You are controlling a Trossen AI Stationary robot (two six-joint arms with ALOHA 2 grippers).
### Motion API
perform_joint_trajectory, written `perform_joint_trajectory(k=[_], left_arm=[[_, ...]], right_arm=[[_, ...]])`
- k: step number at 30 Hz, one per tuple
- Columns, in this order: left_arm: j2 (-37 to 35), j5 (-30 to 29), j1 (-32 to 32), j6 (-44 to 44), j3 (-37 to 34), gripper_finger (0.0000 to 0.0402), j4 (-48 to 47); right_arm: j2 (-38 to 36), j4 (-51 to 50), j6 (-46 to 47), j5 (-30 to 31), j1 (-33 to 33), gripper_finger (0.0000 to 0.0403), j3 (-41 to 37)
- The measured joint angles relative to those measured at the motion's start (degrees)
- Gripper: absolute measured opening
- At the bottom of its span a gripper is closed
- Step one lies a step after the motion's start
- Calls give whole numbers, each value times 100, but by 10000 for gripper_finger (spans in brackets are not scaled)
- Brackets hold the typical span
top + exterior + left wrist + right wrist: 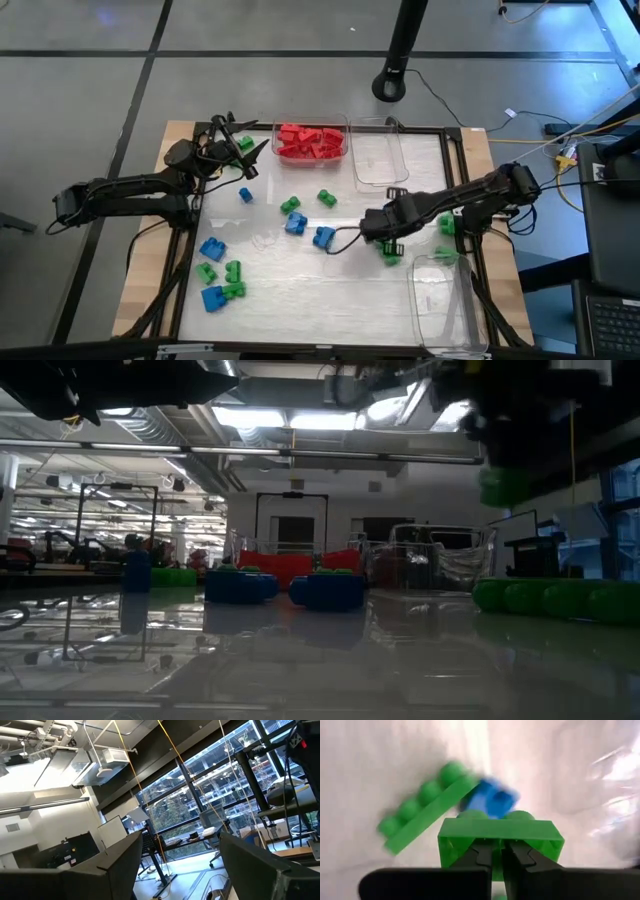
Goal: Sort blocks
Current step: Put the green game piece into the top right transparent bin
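Note:
My right gripper hangs over the table's right middle, shut on a short green block. The low view shows this block up in the air under the dark gripper. Below it on the table lie a long green block and a blue block. More blue blocks and green blocks are scattered over the table's middle and left. My left gripper waits at the far left, raised and open. Its wrist view shows only the room between its fingers. My right gripper holds the short green block from above, fingers pointing down. The shut fingertips meet at the block's side that faces the wrist camera. They hide what exactly they pinch there. The block hangs clear of the table.
A clear bin of red blocks stands at the far middle, with another clear bin to its right. A third clear bin stands at the near right. Several green blocks lie on the table's right side.

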Motion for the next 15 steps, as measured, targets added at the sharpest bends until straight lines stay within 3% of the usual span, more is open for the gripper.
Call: perform_joint_trajectory(k=[5, 15], left_arm=[[-1, 1, -1, 0, 0, 253, -1], [1, 1, 0, 0, 0, 253, 1]], right_arm=[[-4, 7, -827, 781, -420, 29, 516], [-7, 544, -2605, 833, -2138, 32, 486]])
